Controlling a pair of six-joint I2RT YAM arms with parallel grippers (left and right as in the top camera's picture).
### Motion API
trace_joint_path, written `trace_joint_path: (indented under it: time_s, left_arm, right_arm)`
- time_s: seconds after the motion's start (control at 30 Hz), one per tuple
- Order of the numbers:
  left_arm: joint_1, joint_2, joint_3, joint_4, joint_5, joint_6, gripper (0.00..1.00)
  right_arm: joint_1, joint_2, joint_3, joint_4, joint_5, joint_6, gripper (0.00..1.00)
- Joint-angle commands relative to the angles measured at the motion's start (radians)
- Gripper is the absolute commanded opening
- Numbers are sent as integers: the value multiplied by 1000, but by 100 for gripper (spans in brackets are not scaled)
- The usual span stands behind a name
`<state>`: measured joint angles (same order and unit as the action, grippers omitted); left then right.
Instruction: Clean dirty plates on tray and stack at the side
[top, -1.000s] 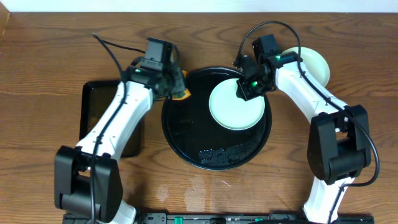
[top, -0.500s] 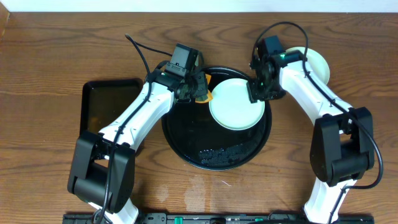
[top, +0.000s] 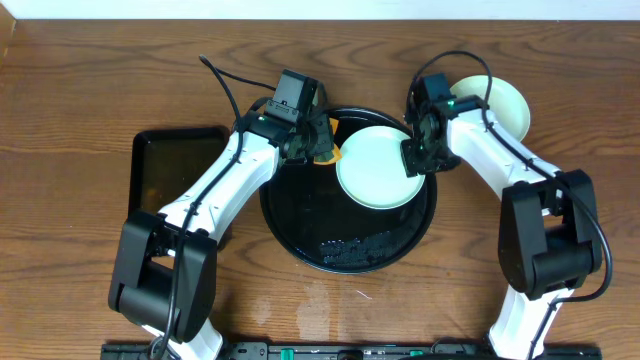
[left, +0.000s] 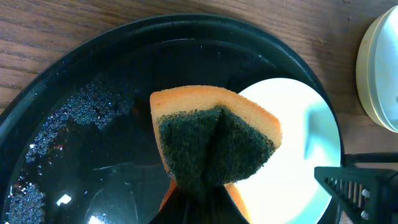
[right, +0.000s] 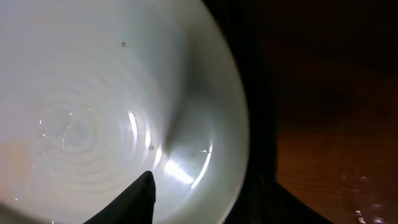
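Observation:
A pale mint-green plate (top: 378, 168) lies in the upper right of the round black tray (top: 300, 225). My left gripper (top: 314, 143) is shut on an orange sponge (top: 330, 153) with a dark green scouring face (left: 214, 144), held at the plate's left edge (left: 305, 146). My right gripper (top: 416, 160) sits at the plate's right rim. In the right wrist view (right: 208, 200) one finger is over the plate's inside (right: 93, 106), the other is outside the rim, and a gap shows between them. A pale yellow plate (top: 503, 100) lies on the wood tabletop (top: 80, 90) right of the tray.
A rectangular black tray (top: 165, 175) lies at the left under my left arm. Wet specks cover the front of the round tray (top: 358, 246). The yellow plate also shows in the left wrist view (left: 380, 68), close to my right arm.
My left arm swung right, carrying the sponge from the tray's left rim to the plate's left edge. My right gripper slid from the plate's top rim round to its right rim.

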<state>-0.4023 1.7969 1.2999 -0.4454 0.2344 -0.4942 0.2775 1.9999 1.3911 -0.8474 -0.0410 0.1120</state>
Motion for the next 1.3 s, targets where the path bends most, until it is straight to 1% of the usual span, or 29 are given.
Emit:
trace_joint_path:
  time_s: [0.0,0.33,0.43,0.53,0.63,0.83,0.93,1.17,1.27]
  left_arm:
    - [3,8,-3,2,5,-1,8]
    - [3,8,-3,2,5,-1,8]
    - [3,8,-3,2,5,-1,8]
    - [3,8,-3,2,5,-1,8]
    - [3,8,-3,2,5,-1,8]
    - [3,8,-3,2,5,-1,8]
    - [3,8,-3,2,5,-1,8]
    - [3,8,-3,3,4,-1,8]
    - [3,8,-3,3,5,-1,8]
  right_arm:
    - [6,-18,-15,9,-27,14,44]
    - [16,-18,-27,42,-71,15,38]
    - [31,-18,-53,82,-130,16,38]
    - [43,-18,-60,85,-85,46,39]
    - [43,-18,-53,94,-60,45,41]
    - [8,-18,-32,116,-45,44,41]
    - [-18,-18,-20,115,-47,45,39]
    - [-58,-18,-13,121,-149,36,37]
    - [-59,-18,-13,114,-151,36,36]
